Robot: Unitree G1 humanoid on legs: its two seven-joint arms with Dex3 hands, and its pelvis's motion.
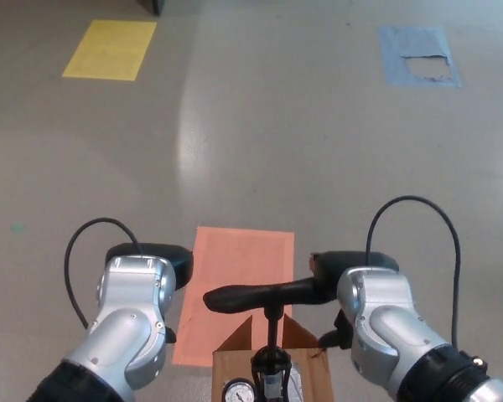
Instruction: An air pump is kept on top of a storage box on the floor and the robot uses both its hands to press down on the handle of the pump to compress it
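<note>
The air pump stands on a cardboard box (226, 365) at the bottom edge, its dial gauge (235, 391) facing up. Its thin shaft (272, 332) rises to a black handle (256, 296) that lies nearly level. My right hand (348, 270) sits over the handle's right end, fingers on top and thumb below it. My left hand (153, 256) hovers left of the handle's free left end, flat, apart from it and holding nothing. Silver wrists hide most of both palms.
An orange floor patch (235, 268) lies under and beyond the box. A yellow patch (111, 48) is at the far left and a blue taped patch (419, 55) at the far right. Black cables loop up from both wrists.
</note>
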